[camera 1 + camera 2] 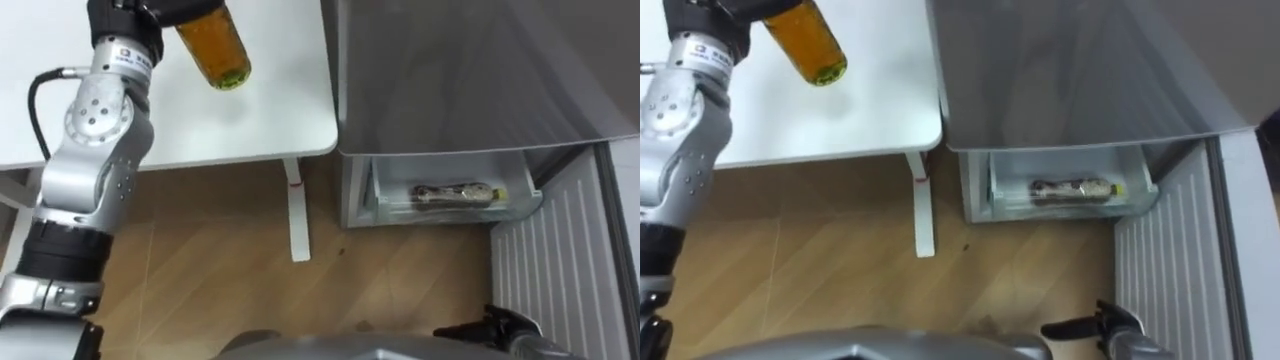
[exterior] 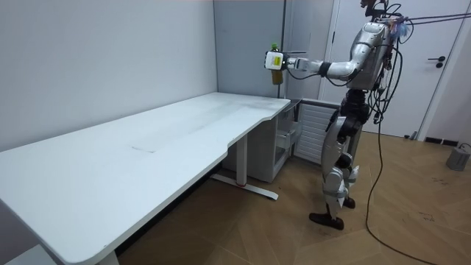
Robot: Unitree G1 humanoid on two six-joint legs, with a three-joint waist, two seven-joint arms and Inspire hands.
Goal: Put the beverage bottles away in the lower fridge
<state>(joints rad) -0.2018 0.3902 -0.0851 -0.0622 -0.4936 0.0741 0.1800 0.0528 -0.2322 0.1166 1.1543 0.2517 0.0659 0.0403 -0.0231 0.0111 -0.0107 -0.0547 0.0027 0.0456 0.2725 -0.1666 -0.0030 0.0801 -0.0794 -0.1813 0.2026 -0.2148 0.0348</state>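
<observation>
Upper left, the left hand [image 1: 150, 12] is curled round an amber plastic drink bottle [image 1: 214, 48]. It holds the bottle clear above the white table [image 1: 280, 110], probably to carry it to the open clear fridge drawer [image 1: 390, 203] at centre right, where another bottle [image 1: 455, 193] lies. The right hand [image 1: 495, 325] sits at the bottom edge; I cannot tell its state.

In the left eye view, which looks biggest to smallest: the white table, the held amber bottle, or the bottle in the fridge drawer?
1. White table.
2. Amber bottle in the left hand.
3. Dark bottle in the fridge drawer.
The amber one is nearer the camera, so 2 and 3 are unsure.
</observation>
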